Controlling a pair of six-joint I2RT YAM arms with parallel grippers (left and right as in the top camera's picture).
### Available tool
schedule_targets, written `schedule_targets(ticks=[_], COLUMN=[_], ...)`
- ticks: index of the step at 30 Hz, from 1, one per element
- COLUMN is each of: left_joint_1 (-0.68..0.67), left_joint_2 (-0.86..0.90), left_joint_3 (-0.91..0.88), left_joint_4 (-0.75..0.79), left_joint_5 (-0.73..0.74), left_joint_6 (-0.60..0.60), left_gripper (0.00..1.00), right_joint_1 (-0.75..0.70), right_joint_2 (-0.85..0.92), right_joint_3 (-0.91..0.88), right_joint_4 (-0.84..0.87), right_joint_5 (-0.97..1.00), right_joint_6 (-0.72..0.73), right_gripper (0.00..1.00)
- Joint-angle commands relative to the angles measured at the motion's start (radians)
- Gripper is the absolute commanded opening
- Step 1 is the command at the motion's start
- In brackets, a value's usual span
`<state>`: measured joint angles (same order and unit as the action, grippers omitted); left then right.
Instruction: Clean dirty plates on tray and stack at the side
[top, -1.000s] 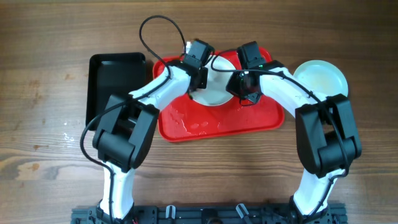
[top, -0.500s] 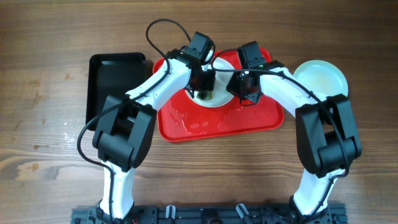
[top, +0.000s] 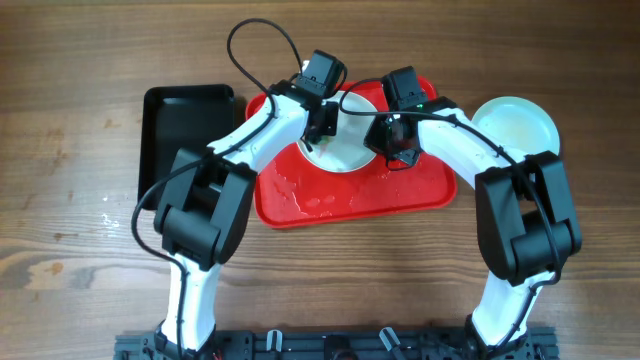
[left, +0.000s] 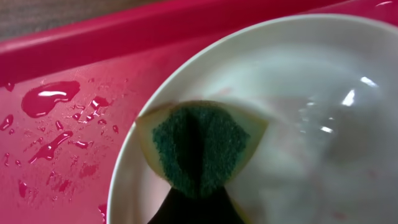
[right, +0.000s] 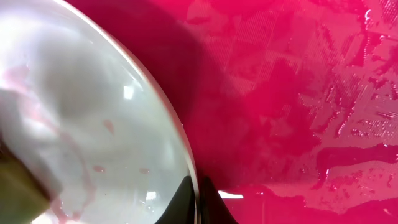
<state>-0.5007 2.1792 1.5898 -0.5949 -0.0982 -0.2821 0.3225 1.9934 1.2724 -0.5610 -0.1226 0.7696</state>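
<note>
A white plate (top: 352, 145) lies at the back of the red tray (top: 350, 195). My left gripper (top: 321, 122) is over its left part, shut on a green and yellow sponge (left: 200, 146) that presses on the wet plate (left: 305, 118). Only the tips of the left gripper (left: 199, 208) show. My right gripper (top: 388, 142) is shut on the plate's right rim, one finger on each side of the edge. Up close, the right gripper (right: 199, 190) pinches the rim, and faint red smears remain on the plate (right: 81, 118). A pale mint-green plate (top: 515, 125) sits on the table right of the tray.
A black tray (top: 185, 125) stands left of the red tray. Water drops and puddles lie on the red tray floor (left: 56, 102) and near its front (top: 315, 200). Wooden tabletop (top: 70, 200) surrounds everything.
The left gripper with the sponge slid down over the plate and then back up toward its far-left part. The right gripper and the plate stayed put.
</note>
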Motion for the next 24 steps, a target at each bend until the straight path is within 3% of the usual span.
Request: schedule_targets(ticks=[1,6,10,13,18,24], left_joint_1=[0.010,0.010,0.010,0.010,0.023,0.050], left_joint_2=[0.036,0.035,0.035,0.035,0.035,0.035], left_joint_3=[0.011,0.015,0.015,0.015,0.015,0.015], left_joint_4=[-0.042,-0.166,-0.209,-0.187,-0.100,-0.027], left_joint_5=[-0.034,0.154,0.573,0.705,0.649,0.288], left_joint_6=[-0.037,-0.034,0.066,0.073,0.017,-0.127], left_gripper=[0.04,0.04,0.04,0.04,0.04,0.04], right_joint_1=[-0.002,-0.002,-0.002,-0.002,-0.002,-0.002], right_joint_2=[0.030,0.030,0.030,0.030,0.030,0.030], right_joint_3=[-0.022,-0.022,-0.022,-0.022,-0.022,-0.022], right_joint_4=[-0.009,-0.009,-0.009,-0.009,-0.012,-0.012], right_joint_5=[0.040,0.040,0.040,0.038,0.036,0.036], right_joint_6=[-0.011,-0.011,-0.011,-0.011,-0.019,-0.019], right_gripper=[0.04,0.04,0.04,0.04,0.04,0.04])
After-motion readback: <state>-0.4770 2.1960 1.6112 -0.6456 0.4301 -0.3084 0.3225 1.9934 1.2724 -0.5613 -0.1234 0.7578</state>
